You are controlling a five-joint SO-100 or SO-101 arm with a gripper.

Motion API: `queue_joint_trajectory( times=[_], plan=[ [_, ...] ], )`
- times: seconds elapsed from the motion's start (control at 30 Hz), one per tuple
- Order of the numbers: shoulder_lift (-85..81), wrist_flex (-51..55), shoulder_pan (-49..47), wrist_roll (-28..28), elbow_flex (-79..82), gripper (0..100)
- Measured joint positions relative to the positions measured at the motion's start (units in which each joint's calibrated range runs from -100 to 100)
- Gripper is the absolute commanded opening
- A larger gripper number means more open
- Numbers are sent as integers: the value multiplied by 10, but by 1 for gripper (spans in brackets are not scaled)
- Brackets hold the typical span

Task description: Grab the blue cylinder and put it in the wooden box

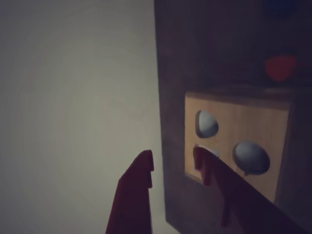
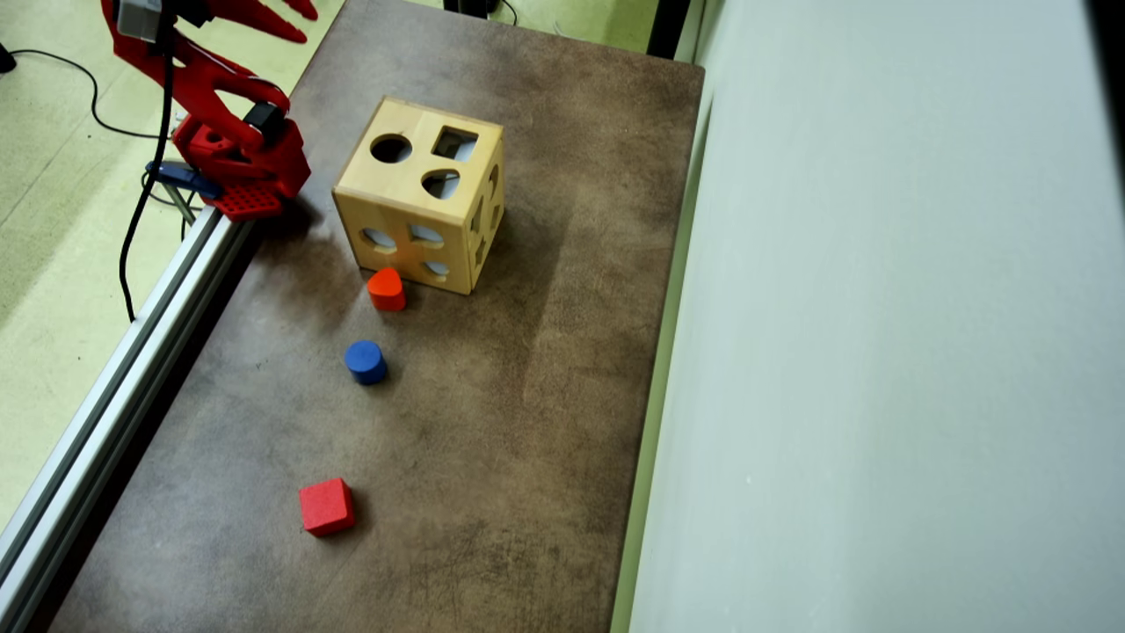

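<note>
end effector [image 1: 173, 163]: spread, empty | risk: grabbing orange-red block [image 2: 386, 288] touching wooden box [image 2: 422, 207], not blue cylinder [image 2: 365, 361] beyond it

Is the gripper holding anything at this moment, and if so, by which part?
Nothing is held. The gripper has its jaws apart with only air between them, and the blue cylinder sits untouched on the table.

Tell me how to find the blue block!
In the overhead view, find the big wooden box with shaped holes on the brown table. Below it sits an orange-red rounded block, then the blue cylinder. It's the only blue, round-topped piece; the red cube lies farther down.
</note>
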Motion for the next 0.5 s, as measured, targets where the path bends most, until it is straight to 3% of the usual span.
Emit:
queue_joint_trajectory(
  times=[0.33, 0.5],
  plan=[
    [186, 0, 122, 54, 1, 25],
    [263, 0, 164, 68, 1, 25]
  ],
)
